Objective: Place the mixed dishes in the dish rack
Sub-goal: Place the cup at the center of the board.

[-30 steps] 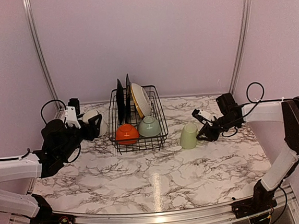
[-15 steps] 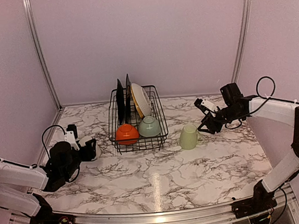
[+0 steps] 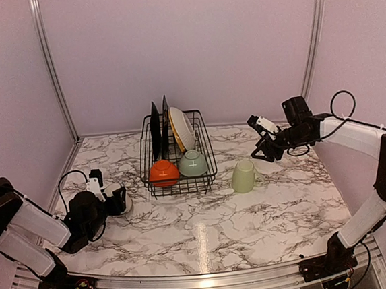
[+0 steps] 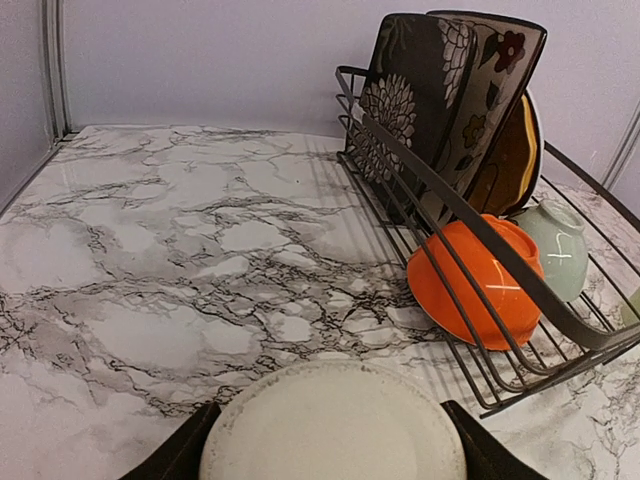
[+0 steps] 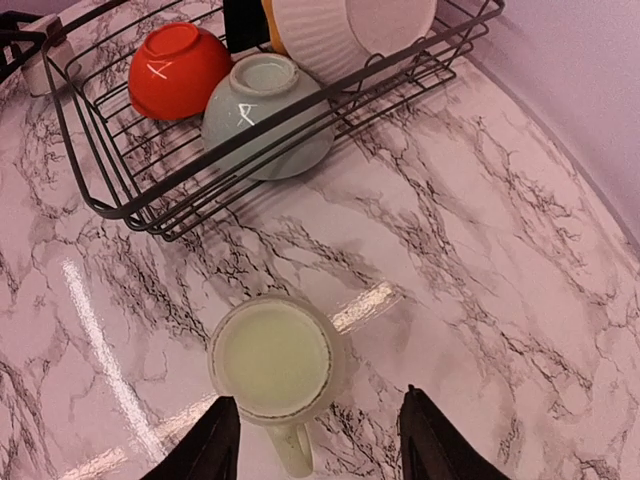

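Marble-patterned laminate covers the bench (image 3: 208,238). Nearest on it, at the left, the left gripper (image 3: 111,200) has hold of a white bowl (image 4: 335,425). Its jaws stand wide, one finger against each side of the bowl. The bowl turns its flat underside to the wrist camera and sits low, at or just above the bench, left of the dish rack (image 4: 470,225) and apart from it. Gripped across its width like this, it is being set down on the bench.

Farther in, on the right, a pale green mug (image 5: 272,362) stands on the bench just beside the rack's right wall without touching it, its handle toward the right gripper (image 3: 258,151). Those jaws stand apart with nothing between them. They hang above and behind the mug, rising away from it after leaving it on the bench.

At the rack's front an orange bowl (image 3: 163,172) and a grey-green bowl (image 3: 192,163) lie tipped, likely so that water runs out. Behind them two black flowered plates (image 4: 420,90) and a yellow plate (image 4: 512,165) stand on edge, which packs them close. From the right a white ribbed face (image 5: 350,30) shows; whether it is the yellow plate's back or another dish cannot be told.

No brand, label or writing can be read anywhere.
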You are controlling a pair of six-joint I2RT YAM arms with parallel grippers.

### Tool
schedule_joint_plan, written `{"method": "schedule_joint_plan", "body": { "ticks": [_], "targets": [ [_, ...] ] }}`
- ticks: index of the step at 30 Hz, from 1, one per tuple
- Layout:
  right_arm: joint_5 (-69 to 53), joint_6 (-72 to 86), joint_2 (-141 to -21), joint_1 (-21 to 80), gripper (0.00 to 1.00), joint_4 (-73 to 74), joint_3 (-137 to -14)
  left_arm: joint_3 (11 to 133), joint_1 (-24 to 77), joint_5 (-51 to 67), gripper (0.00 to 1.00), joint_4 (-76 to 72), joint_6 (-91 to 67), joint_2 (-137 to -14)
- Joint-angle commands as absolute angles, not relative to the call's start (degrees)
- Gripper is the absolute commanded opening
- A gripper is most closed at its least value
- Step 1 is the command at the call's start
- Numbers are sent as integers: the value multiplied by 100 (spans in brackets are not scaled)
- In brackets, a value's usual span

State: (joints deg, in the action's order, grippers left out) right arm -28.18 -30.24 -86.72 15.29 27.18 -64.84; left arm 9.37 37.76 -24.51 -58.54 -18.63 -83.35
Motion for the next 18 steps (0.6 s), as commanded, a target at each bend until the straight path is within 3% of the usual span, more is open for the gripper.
{"method": "schedule_joint_plan", "body": {
  "ticks": [1,16,18],
  "targets": [
    [-2842,-3036,-8875,1780,53,2828,-6902,797,3824,-2494,53,-6509,-1640,-8496],
    [-2743,-3133,-10054,2847,54,3169,-8513,770,4073,-2942,75,-6418,-1454,-8622],
    [-2723,-3135,-10209,2981,54,3200,-8728,778,4094,-2975,83,-6355,-1434,-8582]
  ]
}}
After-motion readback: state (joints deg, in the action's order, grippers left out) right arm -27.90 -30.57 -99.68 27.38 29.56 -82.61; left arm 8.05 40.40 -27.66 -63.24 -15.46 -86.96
